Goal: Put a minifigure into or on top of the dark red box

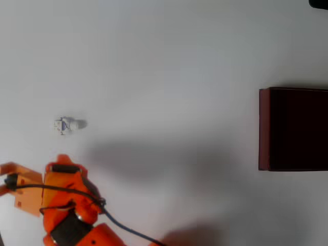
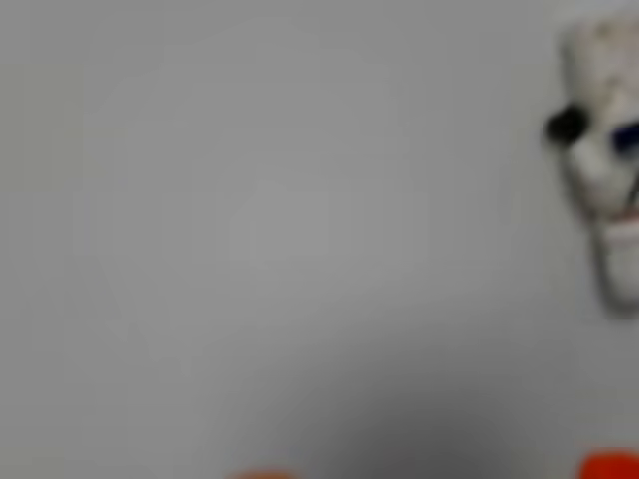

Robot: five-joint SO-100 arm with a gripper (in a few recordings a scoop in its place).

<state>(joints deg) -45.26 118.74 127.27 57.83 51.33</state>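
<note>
The minifigure (image 1: 67, 124), tiny and white with blue-grey marks, lies on its side on the white table at the left of the overhead view. In the wrist view the minifigure (image 2: 604, 160) is a blurred shape at the right edge. My orange gripper (image 1: 33, 163) sits just below the figure at the bottom left, apart from it, jaws spread and nothing between them. Two orange fingertips (image 2: 609, 465) peek in at the bottom of the wrist view. The dark red box (image 1: 264, 128), with its near-black inside, stands at the far right edge.
A black cable (image 1: 123, 228) trails from the arm along the bottom edge. Bare white table (image 1: 169, 77) stretches between the figure and the box. A dark object (image 1: 320, 3) shows at the top right corner.
</note>
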